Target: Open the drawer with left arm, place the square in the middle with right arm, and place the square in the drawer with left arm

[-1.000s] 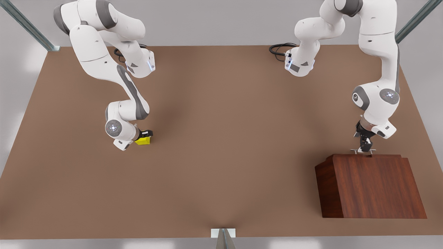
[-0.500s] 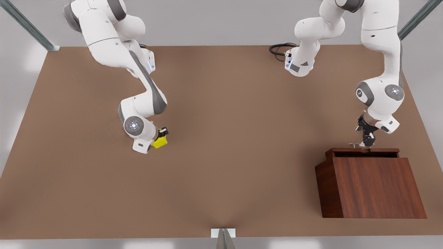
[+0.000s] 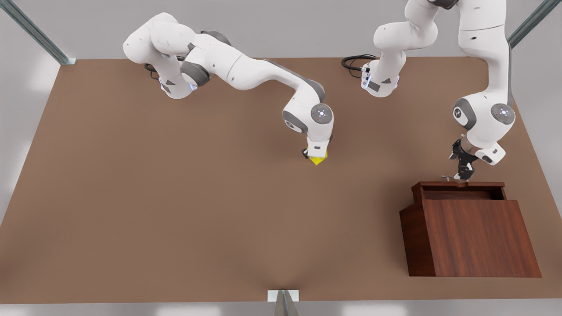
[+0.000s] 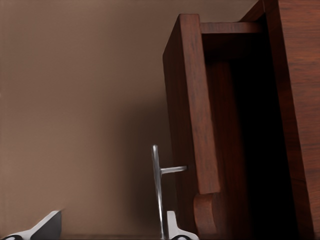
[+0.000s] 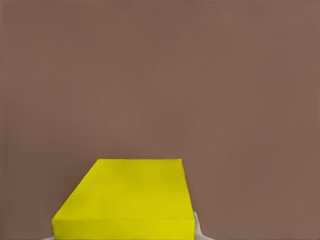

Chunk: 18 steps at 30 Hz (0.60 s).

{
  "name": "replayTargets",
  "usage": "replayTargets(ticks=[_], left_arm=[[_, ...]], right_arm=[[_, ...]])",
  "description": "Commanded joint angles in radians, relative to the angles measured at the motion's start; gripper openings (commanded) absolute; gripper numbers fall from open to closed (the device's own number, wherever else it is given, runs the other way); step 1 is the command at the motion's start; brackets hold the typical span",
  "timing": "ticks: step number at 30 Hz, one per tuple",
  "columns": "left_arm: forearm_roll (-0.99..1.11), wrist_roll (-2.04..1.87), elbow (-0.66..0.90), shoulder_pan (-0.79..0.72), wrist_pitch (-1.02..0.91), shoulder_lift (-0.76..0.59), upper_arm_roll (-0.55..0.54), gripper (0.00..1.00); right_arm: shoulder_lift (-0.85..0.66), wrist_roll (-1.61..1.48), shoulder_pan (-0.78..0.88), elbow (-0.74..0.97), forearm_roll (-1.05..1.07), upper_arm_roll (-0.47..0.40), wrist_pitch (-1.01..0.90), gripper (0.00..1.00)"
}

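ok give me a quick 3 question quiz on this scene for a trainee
1. True or false: the drawer is partly open.
2. Which gripper holds the cube? A) left B) right C) neither
3. Fill in: the left gripper is at the drawer's silver ____.

Key: 1 true. 2 B: the right gripper carries it near the table's middle. 3 handle.

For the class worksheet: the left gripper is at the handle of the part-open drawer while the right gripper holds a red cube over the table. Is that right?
Not quite: the front view shows the cube in the right gripper is yellow, not red. The left gripper is at the handle of the part-open drawer.
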Motion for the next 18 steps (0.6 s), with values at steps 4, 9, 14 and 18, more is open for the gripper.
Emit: replayTargets(ticks=[4,9,14,18], left_arm=[[-0.001,0.000,-0.021,0.000,0.002,-0.007,0.000,1.00],[-0.001,0.000,-0.035,0.000,0.000,-0.021,0.002,1.00],[0.005,0.001,-0.035,0.000,-0.028,-0.029,0.017,1.00],[0.007,0.001,-0.035,0.000,-0.066,-0.044,0.015,1.00]], right_arm=[[0.047,-0.006,0.023,0.028,-0.012,-0.001,0.075,0.66],[0.074,-0.060,0.071,0.028,-0.057,-0.010,0.064,0.66],[0.102,-0.043,0.092,0.025,-0.072,-0.019,0.060,0.69],[0.102,0.010,0.118,0.026,-0.072,-0.031,0.061,1.00]])
